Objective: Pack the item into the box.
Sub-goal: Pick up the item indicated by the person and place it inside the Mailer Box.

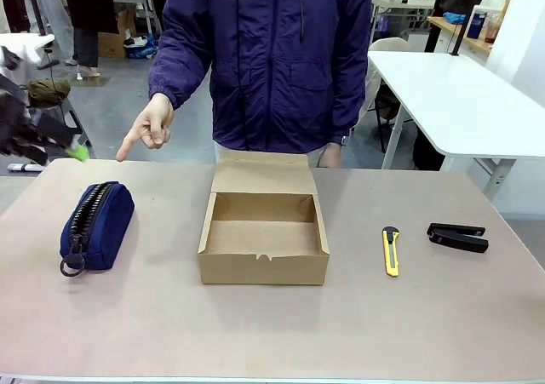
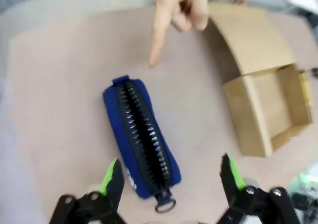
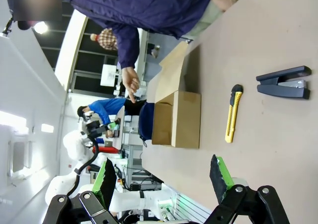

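Observation:
The item, a navy-blue pouch [image 1: 96,226] with a black zipper, lies on the table's left side. The box [image 1: 264,231] stands open at the middle, its flap lid raised at the far side and nothing inside. My left gripper [image 2: 170,162] hovers open above the pouch [image 2: 141,139], its green pads either side of the ring end. In the front view it is a blurred dark shape [image 1: 68,150] at the left edge. My right gripper [image 3: 163,162] is open and holds nothing, off the table's right end. A person's hand [image 1: 149,127] points down at the pouch.
A yellow utility knife [image 1: 391,249] and a black stapler [image 1: 458,237] lie right of the box. The person stands at the far edge behind the box. A white table [image 1: 460,103] stands beyond at the back right.

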